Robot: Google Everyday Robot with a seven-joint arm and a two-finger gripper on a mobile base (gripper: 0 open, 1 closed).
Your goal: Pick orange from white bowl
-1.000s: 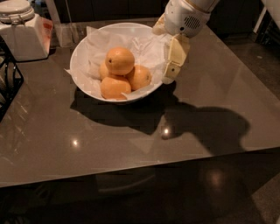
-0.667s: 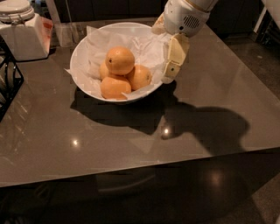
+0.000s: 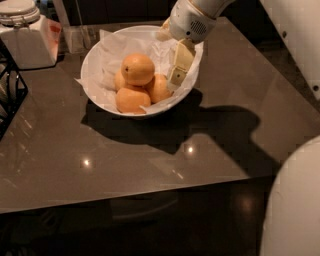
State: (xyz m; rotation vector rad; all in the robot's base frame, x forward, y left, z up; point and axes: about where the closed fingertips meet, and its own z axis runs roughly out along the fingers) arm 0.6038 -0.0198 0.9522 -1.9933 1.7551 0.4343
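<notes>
The white bowl (image 3: 95, 60), lined with crinkled white paper, stands on the table at the back. It holds several oranges. The orange (image 3: 137, 69) lies on top of the pile, with a small dark stem dot. Others lie in front (image 3: 132, 99), to the right (image 3: 159, 87) and behind to the left. My gripper (image 3: 168, 61) hangs over the bowl's right side, open and empty. Its lower cream finger (image 3: 179, 67) reaches down beside the right-hand orange, just right of the top orange.
A white, square lidded jar (image 3: 19, 11) stands at the back left. A black wire rack (image 3: 9, 97) is at the left edge. The grey-brown table (image 3: 150, 160) ends at a front edge. A white robot body part (image 3: 295, 205) fills the lower right.
My gripper has moved left, from over the bowl's right rim to inside the bowl, closer to the oranges. A white body part now shows at the lower right.
</notes>
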